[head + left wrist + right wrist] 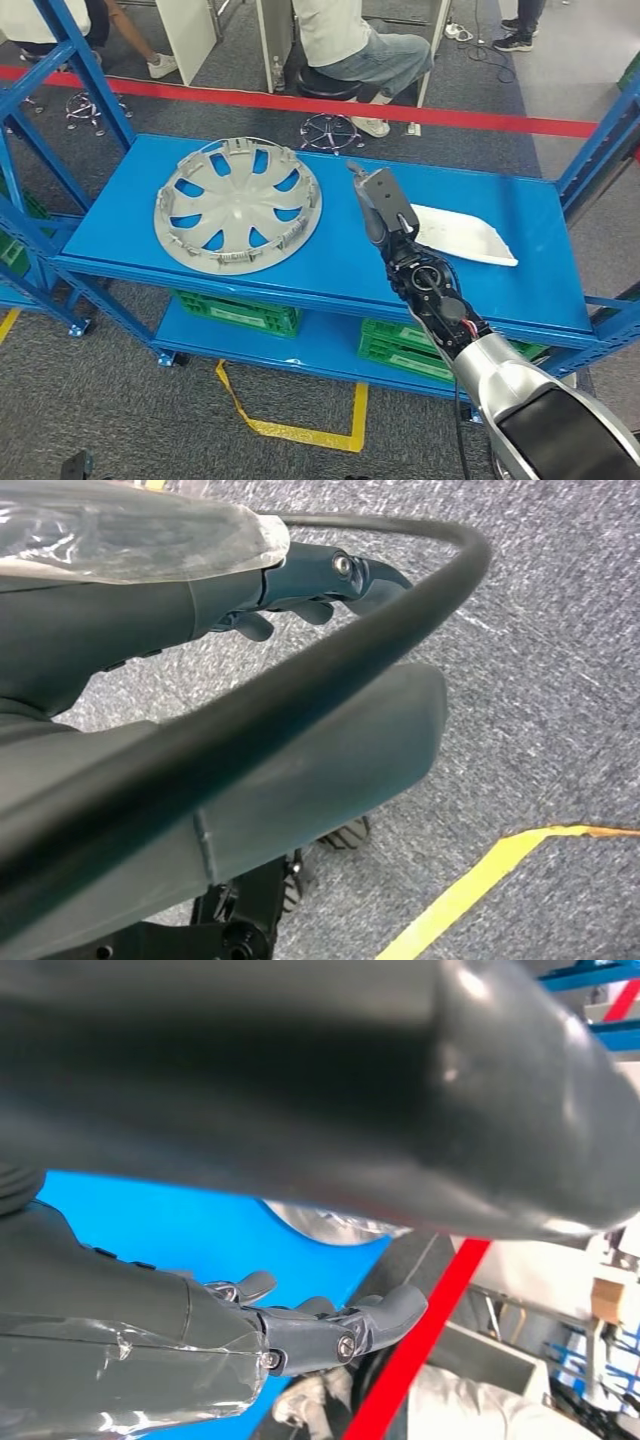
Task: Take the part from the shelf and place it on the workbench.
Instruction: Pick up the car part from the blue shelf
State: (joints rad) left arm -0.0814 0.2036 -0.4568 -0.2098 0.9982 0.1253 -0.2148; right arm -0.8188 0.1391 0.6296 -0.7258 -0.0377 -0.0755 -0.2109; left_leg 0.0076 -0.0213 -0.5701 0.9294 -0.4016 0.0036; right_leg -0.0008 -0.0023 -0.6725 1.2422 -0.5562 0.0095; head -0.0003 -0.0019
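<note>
The robot's right arm (pixel 483 370) reaches forward and up from the lower right of the head view, its silver upper segment giving way to a dark wrist with exposed cabling. The right hand (pixel 381 205) is extended with fingers (pixel 340 1325) held nearly straight and slightly apart, holding nothing; the thick grey thumb (pixel 377 1090) lies alongside. The left hand (pixel 317 580), seen from its wrist camera, hangs low with dark fingers loosely extended and empty, a black cable (pixel 302 680) arching past it.
</note>
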